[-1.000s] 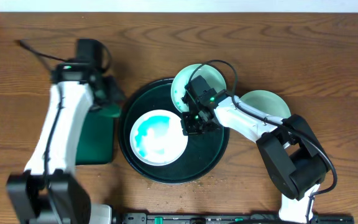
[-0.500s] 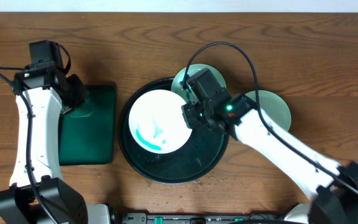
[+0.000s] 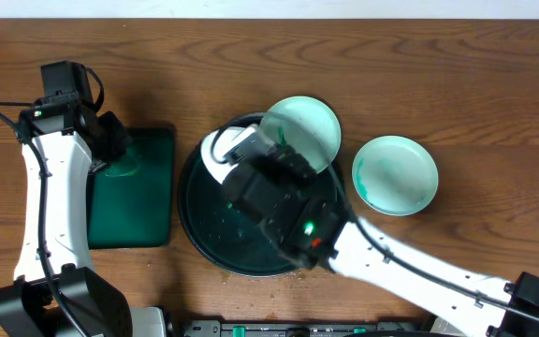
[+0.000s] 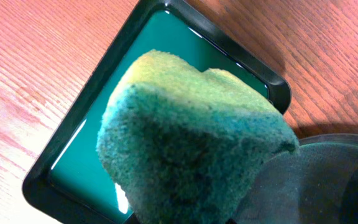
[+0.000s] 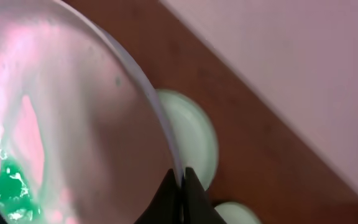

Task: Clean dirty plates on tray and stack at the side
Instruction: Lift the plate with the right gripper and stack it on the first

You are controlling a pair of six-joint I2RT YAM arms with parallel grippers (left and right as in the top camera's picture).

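Note:
My right gripper (image 5: 180, 180) is shut on the rim of a white plate (image 5: 73, 112) with teal-green smears, held tilted on edge. In the overhead view only a white part of this plate (image 3: 217, 148) shows past my raised right arm, above the black round tray (image 3: 195, 220). A pale-mint plate (image 3: 299, 129) lies at the tray's far rim. Another plate (image 3: 394, 175) with teal smears lies on the table to the right. My left gripper (image 3: 109, 145) is shut on a green-yellow sponge (image 4: 191, 149), which hides its fingers, above the green tray.
A dark green rectangular tray (image 3: 148, 201) lies left of the black tray; it also shows in the left wrist view (image 4: 166, 37). The black tray's edge (image 4: 322, 180) shows at the lower right of that view. My right arm covers part of the black tray.
My right gripper has lifted the smeared plate off the black tray and tipped it on edge, the arm rising toward the camera. My left arm swung left with the sponge, then stayed still.

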